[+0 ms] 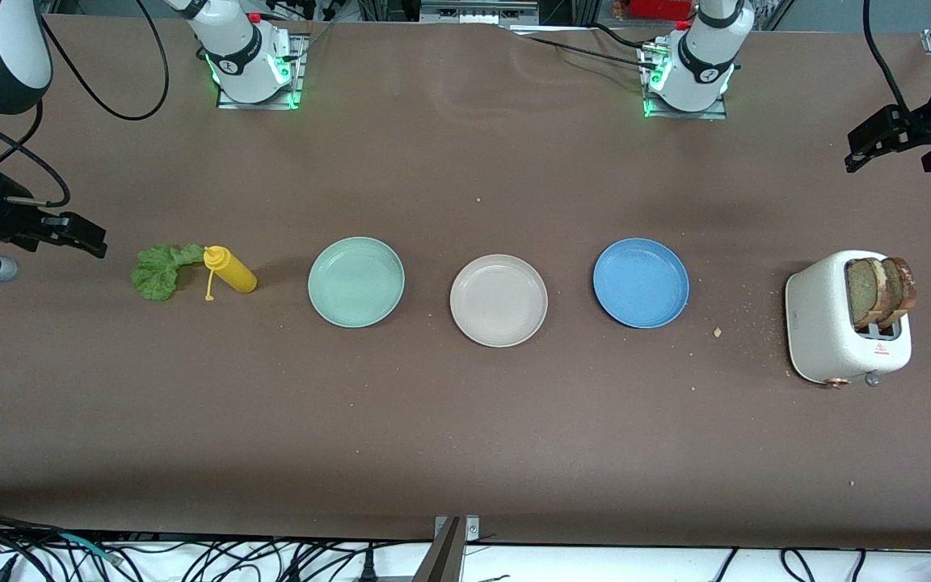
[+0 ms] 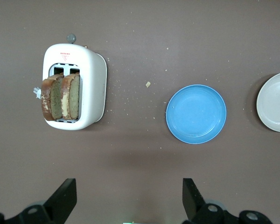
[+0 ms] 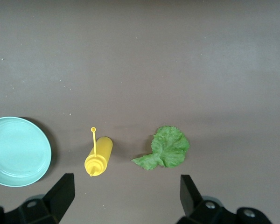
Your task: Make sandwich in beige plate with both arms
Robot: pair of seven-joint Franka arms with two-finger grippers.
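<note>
Toaster [image 1: 825, 323]: nearest item, at left arm's end of table; two toast slices [image 1: 882, 289] stand upright in the slots, tops sticking out — prob. so fingers can pinch them from above.
Crumbs [image 1: 718, 331]: scattered btw toaster and blue plate.
Beige plate [image 1: 499, 300]: mid-table, bare, between the other two plates and a bit nearer the camera; both arms can reach it, likely why it's the build spot. No sandwich yet.
Mint plate [image 1: 356, 281]: beside beige, toward right arm's end; bare.
Blue plate [image 1: 641, 282]: beside beige, toward left arm's end; bare.
Lettuce [image 1: 160, 270]: flat on table at right arm's end, near the bottle.
Bottle [image 1: 229, 269]: yellow, standing upright btw lettuce and mint plate.
Right gripper [image 1: 69, 233]: up in the air over table edge near lettuce; jaws wide, holding nothing. Wrist view looks down on lettuce + bottle — its side of the job, I'd judge.
Left gripper [image 1: 878, 144]: up over table near toaster end; jaws wide, nothing held. Wrist view looks down on toaster + blue plate.
Progress: nothing started, by the look of it; first toast to beige plate seems the next step.
</note>
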